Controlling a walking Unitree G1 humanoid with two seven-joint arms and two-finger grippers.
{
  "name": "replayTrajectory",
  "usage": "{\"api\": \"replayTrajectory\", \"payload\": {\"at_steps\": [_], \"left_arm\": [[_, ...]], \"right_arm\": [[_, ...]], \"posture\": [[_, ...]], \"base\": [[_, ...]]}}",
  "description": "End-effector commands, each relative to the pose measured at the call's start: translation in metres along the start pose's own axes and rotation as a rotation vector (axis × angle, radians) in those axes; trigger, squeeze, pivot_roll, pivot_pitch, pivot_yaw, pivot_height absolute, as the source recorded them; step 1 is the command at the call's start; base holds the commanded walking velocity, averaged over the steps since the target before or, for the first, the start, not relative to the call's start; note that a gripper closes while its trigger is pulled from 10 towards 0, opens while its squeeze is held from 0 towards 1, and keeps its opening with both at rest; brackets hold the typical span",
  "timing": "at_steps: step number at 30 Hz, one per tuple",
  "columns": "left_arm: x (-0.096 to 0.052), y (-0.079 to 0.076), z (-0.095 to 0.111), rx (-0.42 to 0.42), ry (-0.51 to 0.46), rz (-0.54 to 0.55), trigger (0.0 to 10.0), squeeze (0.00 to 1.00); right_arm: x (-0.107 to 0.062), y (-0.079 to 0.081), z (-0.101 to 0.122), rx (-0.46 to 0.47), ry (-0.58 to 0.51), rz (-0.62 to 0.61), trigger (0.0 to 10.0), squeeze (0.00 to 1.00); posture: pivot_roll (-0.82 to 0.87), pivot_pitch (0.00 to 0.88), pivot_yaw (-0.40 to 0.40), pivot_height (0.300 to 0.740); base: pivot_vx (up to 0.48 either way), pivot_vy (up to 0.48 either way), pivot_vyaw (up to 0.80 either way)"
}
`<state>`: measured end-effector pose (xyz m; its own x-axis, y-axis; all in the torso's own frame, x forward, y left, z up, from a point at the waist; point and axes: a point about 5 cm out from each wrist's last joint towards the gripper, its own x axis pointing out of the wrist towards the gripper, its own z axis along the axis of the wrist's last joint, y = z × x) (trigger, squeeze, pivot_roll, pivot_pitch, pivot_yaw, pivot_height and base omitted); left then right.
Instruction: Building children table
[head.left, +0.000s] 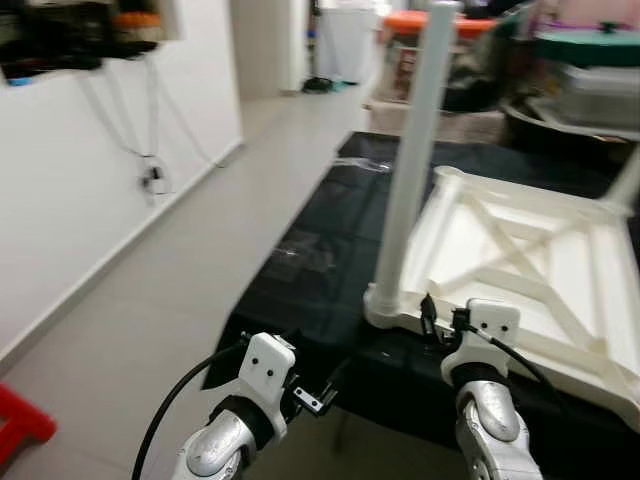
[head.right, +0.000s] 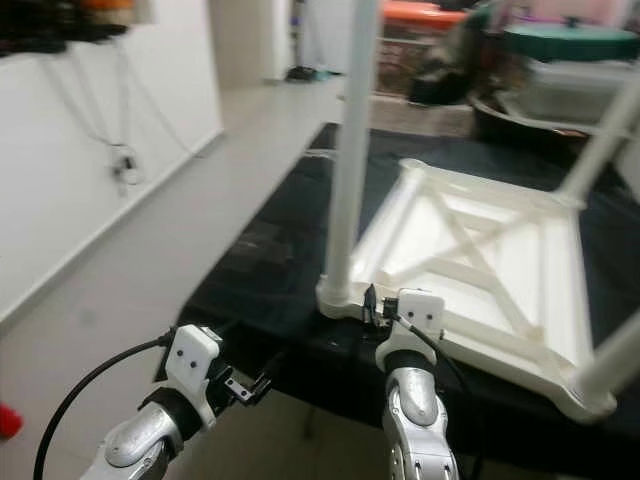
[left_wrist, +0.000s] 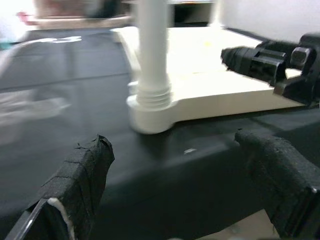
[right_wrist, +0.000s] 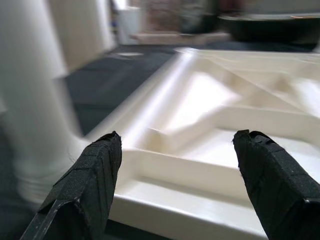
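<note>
The white children table top (head.left: 520, 265) lies upside down on the black bench (head.left: 320, 270), with 3 legs (head.left: 410, 160) upright in its corner sockets. The right end effector (right_wrist: 175, 185) is open, just before the near edge. The left end effector (left_wrist: 185, 185) is open too, near the bench edge. To do well: check the legs sit straight, hold the frame steady w/ 1 arm. Containers (head.left: 590, 85) stand behind; contents not clear.
</note>
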<state>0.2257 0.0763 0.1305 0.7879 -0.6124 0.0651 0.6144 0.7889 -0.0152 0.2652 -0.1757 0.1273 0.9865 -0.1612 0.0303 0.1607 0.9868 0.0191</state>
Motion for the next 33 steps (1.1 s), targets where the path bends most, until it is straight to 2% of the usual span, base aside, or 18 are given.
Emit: {"api": "replayTrajectory", "payload": {"at_steps": [1,13,26,33], "left_arm": [[-0.0005,-0.0004,-0.0046,-0.010,0.013,-0.003,10.0,0.00],[0.0001,0.0017,-0.0057,-0.008,0.018,0.008,10.0,0.00],[0.0011,0.0041,-0.0095,-0.017,0.046,0.027,10.0,0.00],[0.0007,0.0040,-0.0108,-0.011,0.051,0.026,10.0,0.00]], "right_arm": [[-0.0023,0.0067,0.0002,0.010,0.012,0.021,10.0,0.00],[0.0034,0.0076,0.0003,-0.014,0.015,0.010,10.0,0.00],[0.0003,0.0118,-0.0039,-0.023,0.040,0.011,10.0,0.00],[0.0005,0.0135,-0.0063,-0.034,0.047,0.019,10.0,0.00]], "posture": [[0.09,0.032,-0.031,0.740],[0.09,0.030,-0.032,0.740],[0.09,0.030,-0.028,0.740],[0.09,0.022,-0.028,0.740]], "base": [[0.000,0.000,-0.79],[0.000,0.000,-0.79],[0.000,0.000,-0.79],[0.000,0.000,-0.23]]}}
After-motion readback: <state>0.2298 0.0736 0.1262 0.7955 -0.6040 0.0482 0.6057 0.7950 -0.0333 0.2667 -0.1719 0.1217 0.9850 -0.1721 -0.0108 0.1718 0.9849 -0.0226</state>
